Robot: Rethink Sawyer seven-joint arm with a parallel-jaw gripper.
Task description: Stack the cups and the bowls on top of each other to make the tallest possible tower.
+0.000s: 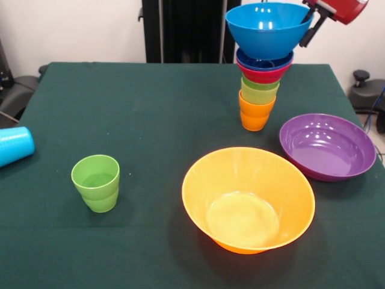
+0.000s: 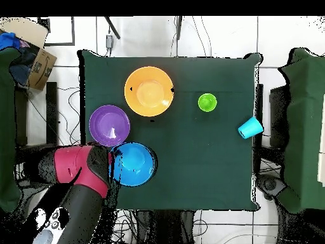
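The tower (image 1: 258, 90) stands at the back right: an orange cup (image 1: 255, 114) lowest, then a yellow-green and a green cup, a red bowl (image 1: 263, 74) and a blue bowl, with a larger blue bowl (image 1: 269, 29) held just above. My gripper (image 1: 310, 31) is at this larger bowl's right rim; in the overhead view the gripper (image 2: 112, 164) overlaps the left rim of the blue bowl (image 2: 134, 164). A stepped green cup (image 1: 96, 182) stands alone. On its side at the left table edge lies a light blue cup (image 1: 13, 146). The big orange bowl (image 1: 248, 198) and purple bowl (image 1: 328, 146) sit upright.
The dark green table (image 1: 150, 108) carries everything. From above, the orange bowl (image 2: 149, 91), purple bowl (image 2: 109, 124), green cup (image 2: 207, 102) and light blue cup (image 2: 251, 128) are spread out. A cardboard box (image 2: 37, 60) sits off the table's corner.
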